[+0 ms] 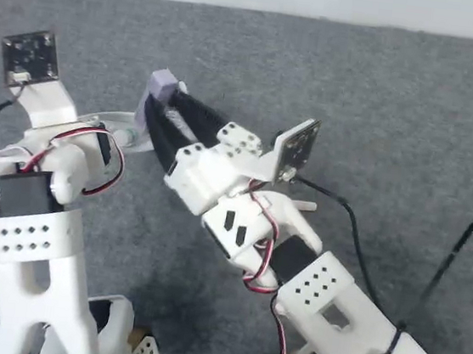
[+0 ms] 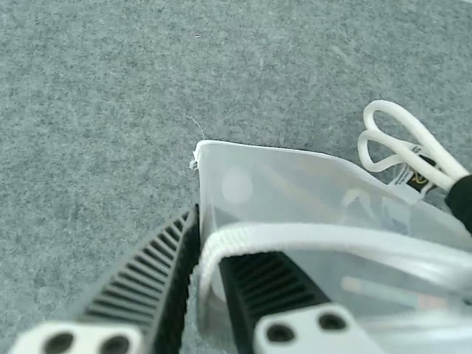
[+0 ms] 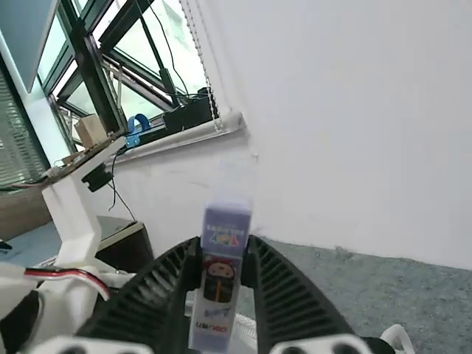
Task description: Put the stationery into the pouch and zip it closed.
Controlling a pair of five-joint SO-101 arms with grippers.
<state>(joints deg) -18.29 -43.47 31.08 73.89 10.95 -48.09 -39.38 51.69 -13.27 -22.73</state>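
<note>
Upper left of centre, my right gripper (image 1: 160,110) clamps the purple stationery (image 1: 161,87), left gripper (image 2: 209,237) pinches the pouch (image 2: 295,184) rim; aim squarely over the opening.

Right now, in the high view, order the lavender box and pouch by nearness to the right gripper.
1. Lavender box: in the right gripper.
2. Pouch: just left of its tips.

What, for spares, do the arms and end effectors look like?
The left arm and right arm are white shells with black servos, dotted hole grids and red, white, black wires. The left end effector and right end effector have black ribbed fingers.
</note>
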